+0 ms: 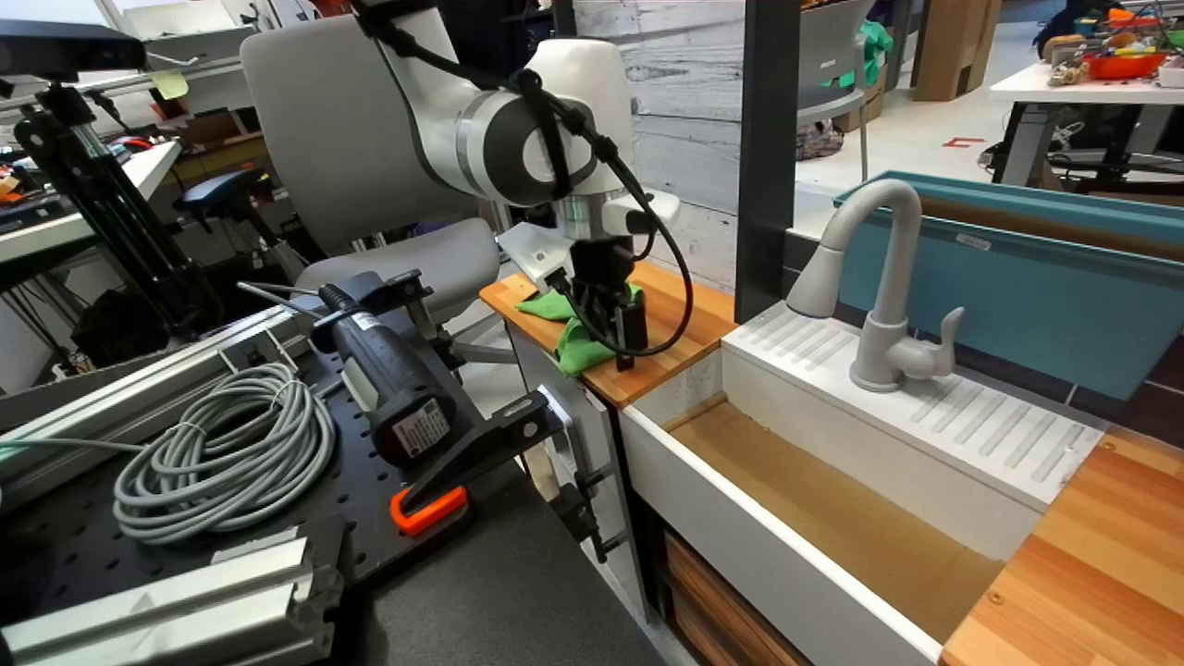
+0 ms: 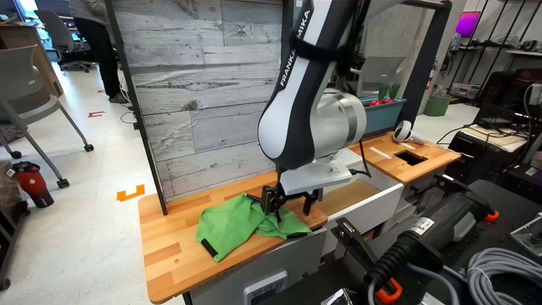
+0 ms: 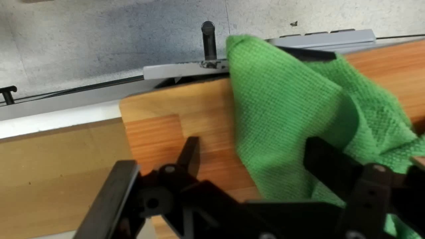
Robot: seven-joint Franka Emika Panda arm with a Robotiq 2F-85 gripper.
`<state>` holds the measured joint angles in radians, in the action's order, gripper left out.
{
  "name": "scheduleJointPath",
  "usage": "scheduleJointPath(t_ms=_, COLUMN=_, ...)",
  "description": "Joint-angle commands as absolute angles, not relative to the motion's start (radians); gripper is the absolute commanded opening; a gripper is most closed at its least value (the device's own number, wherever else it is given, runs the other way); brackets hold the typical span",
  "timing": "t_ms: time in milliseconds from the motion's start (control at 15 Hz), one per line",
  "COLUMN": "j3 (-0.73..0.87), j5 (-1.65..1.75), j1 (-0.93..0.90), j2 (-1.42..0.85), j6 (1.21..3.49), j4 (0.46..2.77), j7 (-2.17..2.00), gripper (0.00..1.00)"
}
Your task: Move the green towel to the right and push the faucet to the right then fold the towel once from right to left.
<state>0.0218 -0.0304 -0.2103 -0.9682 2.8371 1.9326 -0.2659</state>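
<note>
The green towel (image 2: 230, 222) lies crumpled and partly folded on the wooden counter, in both exterior views (image 1: 578, 351). In the wrist view the towel (image 3: 279, 99) has one corner hanging past the counter's edge. My gripper (image 2: 292, 214) is open and points down over the towel's sink-side end; it also shows in an exterior view (image 1: 624, 347). In the wrist view my gripper (image 3: 253, 142) has one finger over bare wood and the other over the towel, with nothing gripped. Whether the fingertips touch is unclear. The grey faucet (image 1: 893, 268) stands upright behind the sink; the arm hides it elsewhere.
The wooden counter (image 2: 169, 237) adjoins the white sink (image 1: 786, 555). A wood-plank wall (image 2: 203, 84) and dark post (image 1: 768, 157) stand behind. A teal planter (image 1: 1017, 296) is behind the faucet. A black cart holds a handheld tool (image 1: 388, 379) and coiled cable (image 1: 231, 453).
</note>
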Motion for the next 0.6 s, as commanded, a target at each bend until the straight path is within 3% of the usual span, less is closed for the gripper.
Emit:
scheduleJointPath(t_ms=0, j3=-0.007, j5=-0.067, j1=-0.18, j2=-0.996, j6=2.863, j4=1.891, j7=-0.25, gripper=0.52)
scheduleJointPath(t_ms=400, j3=-0.062, j5=-0.123, j1=-0.106, j2=-0.933, j6=2.94, j4=1.946, j7=-0.228, gripper=0.03)
scheduleJointPath(t_ms=533, j3=-0.085, j5=-0.13, j1=-0.09, j2=-0.901, j6=2.994, j4=1.98, j7=-0.225, gripper=0.0)
